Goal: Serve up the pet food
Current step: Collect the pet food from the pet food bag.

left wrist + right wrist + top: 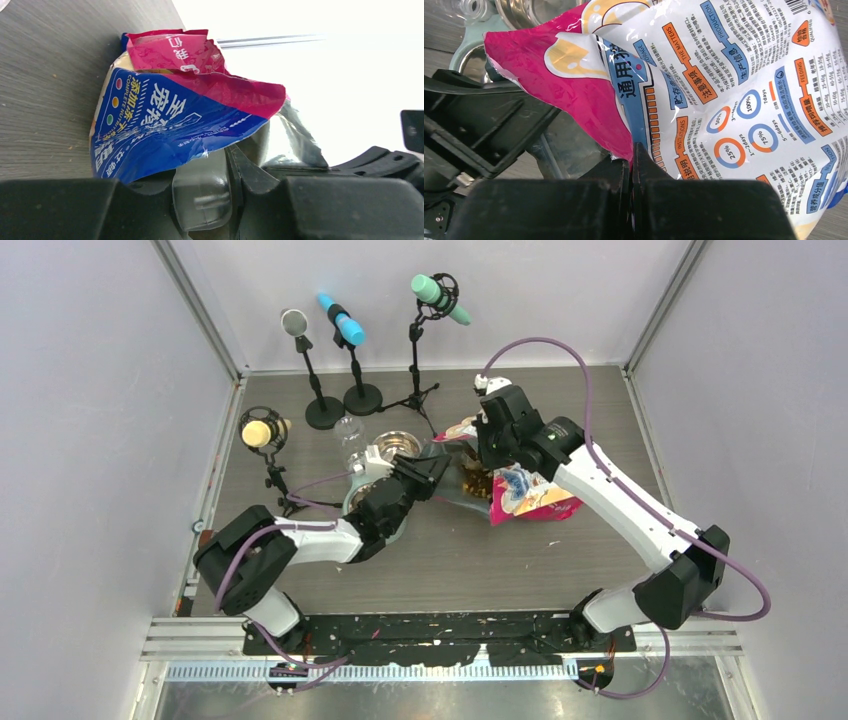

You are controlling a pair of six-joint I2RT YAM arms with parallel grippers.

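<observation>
On the top camera I see the pet food (477,480), brown kibble, in the open mouth of the bag (530,495), lying between my two grippers. The left gripper (440,472) reaches in from the left, and the right gripper (487,455) sits at the bag's upper lip.

Left wrist: I read "COMPLETE NU…" on the blue panel; the fingers are clamped on the clear scoop (200,200).

Right wrist: "FEEDING", "INSTRUCTIONS", "25%", "75%" — fingers pinched tight on the bag's pink edge.
</observation>
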